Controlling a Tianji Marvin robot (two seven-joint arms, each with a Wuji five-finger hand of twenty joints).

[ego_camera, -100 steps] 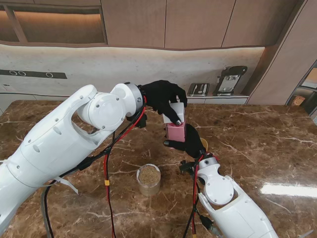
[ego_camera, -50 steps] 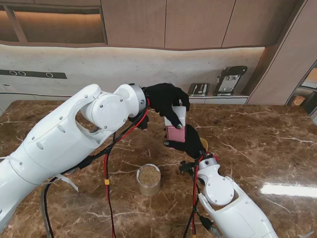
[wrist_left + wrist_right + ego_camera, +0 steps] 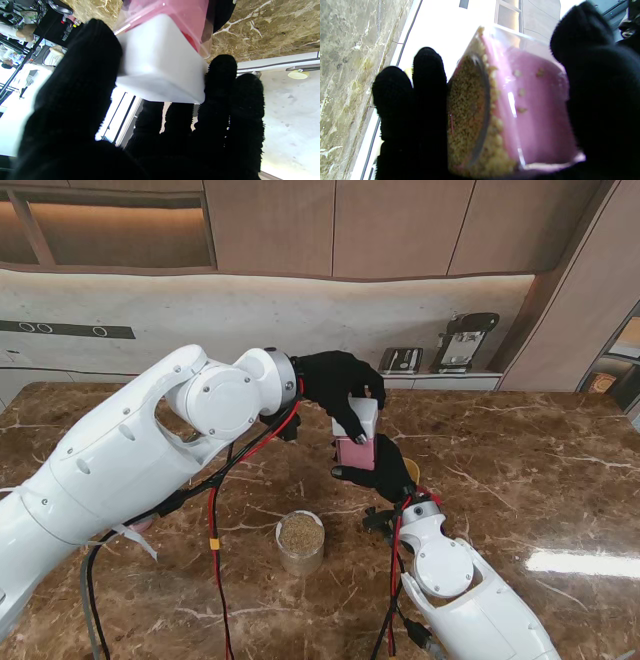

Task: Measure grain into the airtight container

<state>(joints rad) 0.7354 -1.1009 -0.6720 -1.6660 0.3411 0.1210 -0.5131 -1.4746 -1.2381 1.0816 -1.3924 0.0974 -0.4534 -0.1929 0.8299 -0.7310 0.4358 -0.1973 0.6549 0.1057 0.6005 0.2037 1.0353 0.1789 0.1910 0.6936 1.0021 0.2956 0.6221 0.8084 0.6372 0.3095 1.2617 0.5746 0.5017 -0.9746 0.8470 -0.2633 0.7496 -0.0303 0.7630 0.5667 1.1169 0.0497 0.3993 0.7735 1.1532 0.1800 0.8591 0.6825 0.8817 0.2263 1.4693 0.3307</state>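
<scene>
Both black-gloved hands are meeting at a pink airtight container [image 3: 356,448] held above the middle of the brown marble worktop [image 3: 520,470], toward its far edge.

The left hand [image 3: 335,383] is reaching in from the left and has its fingers around the container's white lid [image 3: 358,416]. In the left wrist view, the thumb [image 3: 82,82] is pressing one side of the white lid [image 3: 160,67] while a finger [image 3: 220,75] is pressing the opposite side; the remaining fingers are curling behind it. The pink body [image 3: 180,15] is showing beyond the lid.

The right hand [image 3: 380,470] is gripping the container body from the nearer side. In the right wrist view, two fingers [image 3: 420,82] are lying against one wall of the clear pink container [image 3: 532,105] and the thumb [image 3: 595,82] is bearing on the opposite wall. Yellowish grain [image 3: 467,115] is lying inside along one wall, with a few loose kernels clinging to the pink face. Whether the lid is fully seated cannot be told.

A round clear jar of brown grain [image 3: 300,540] is standing upright on the worktop, well apart from the container and nearer the front edge, left of the right arm. Red and black cables [image 3: 215,520] are hanging from the left arm across the worktop.
</scene>
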